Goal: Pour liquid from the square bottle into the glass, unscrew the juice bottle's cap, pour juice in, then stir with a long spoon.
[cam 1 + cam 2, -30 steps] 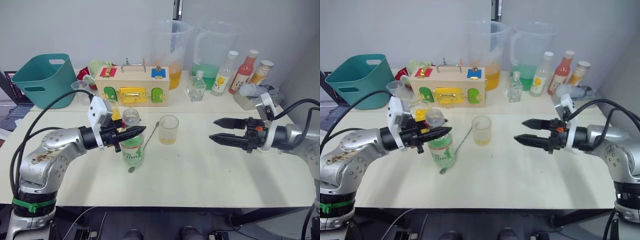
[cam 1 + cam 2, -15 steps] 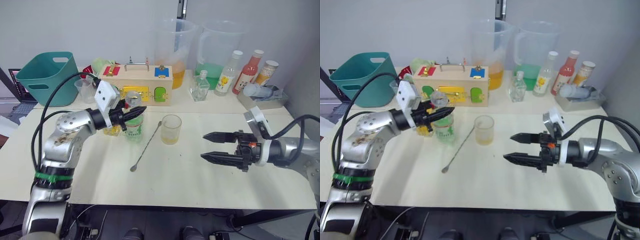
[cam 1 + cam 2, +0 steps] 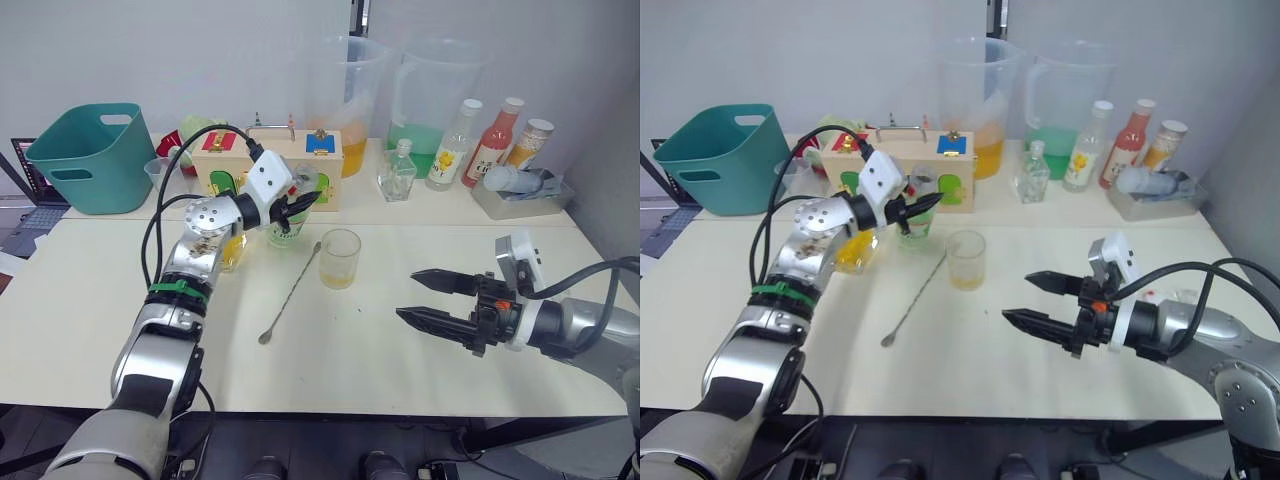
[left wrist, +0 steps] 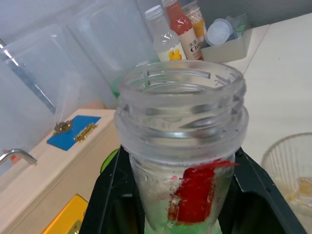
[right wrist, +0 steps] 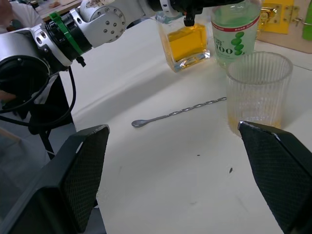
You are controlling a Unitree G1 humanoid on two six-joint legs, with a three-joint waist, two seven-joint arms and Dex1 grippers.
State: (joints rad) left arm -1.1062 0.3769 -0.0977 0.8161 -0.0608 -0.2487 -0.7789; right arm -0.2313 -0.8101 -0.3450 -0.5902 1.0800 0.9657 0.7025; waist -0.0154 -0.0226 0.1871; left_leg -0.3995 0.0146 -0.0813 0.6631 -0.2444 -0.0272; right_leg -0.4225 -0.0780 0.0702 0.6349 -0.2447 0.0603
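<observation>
My left gripper (image 3: 298, 202) is shut on the juice bottle (image 3: 284, 228), upright at the back of the table just in front of the wooden box. Its neck (image 4: 181, 105) is open; the juice bottle's cap is out of view. The square bottle (image 5: 186, 41), part full of amber liquid, stands beside it, next to my left forearm. The ribbed glass (image 3: 340, 259) sits mid-table with a little yellowish liquid in it. The long spoon (image 3: 293, 292) lies flat to the left of the glass. My right gripper (image 3: 409, 294) hovers open to the right of the glass, holding nothing.
A wooden latch box (image 3: 300, 158) and a teal basket (image 3: 84, 155) stand at the back left. Two large pitchers (image 3: 344, 100), a small glass bottle (image 3: 397, 172), a flower-labelled bottle (image 3: 451, 146), a red bottle (image 3: 499, 137) and a grey tray (image 3: 522, 196) line the back right.
My left arm has carried the juice bottle from the table's front toward the back, near the wooden box. My right gripper has come lower and closer to the centre, still open.
</observation>
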